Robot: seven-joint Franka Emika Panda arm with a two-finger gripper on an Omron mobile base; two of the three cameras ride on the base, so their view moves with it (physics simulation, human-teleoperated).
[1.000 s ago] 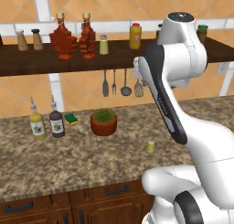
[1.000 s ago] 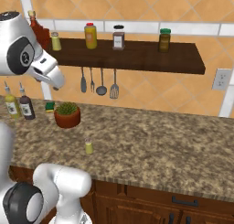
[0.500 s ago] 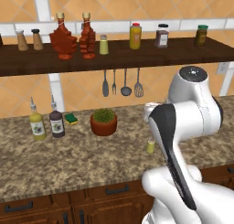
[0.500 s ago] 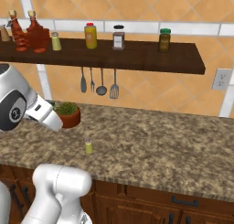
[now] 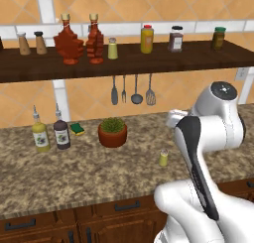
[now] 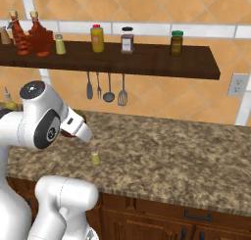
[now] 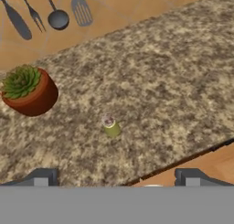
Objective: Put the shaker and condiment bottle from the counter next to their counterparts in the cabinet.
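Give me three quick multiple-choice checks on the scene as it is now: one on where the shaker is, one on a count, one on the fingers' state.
1. Where does the shaker stand?
A. on the counter
B. on the cabinet
C. in the plant pot

2. How many red leaf-shaped bottles stand on the cabinet?
A. one
B. two
C. three

3. What are the fingers doing?
A. spread, holding nothing
B. shut on the shaker
C. shut on a bottle

Answers:
1. A; it stands alone on the granite, right of the plant pot.
2. B; the pair stands side by side.
3. A; the hand view shows the tips wide apart with the shaker beyond them.
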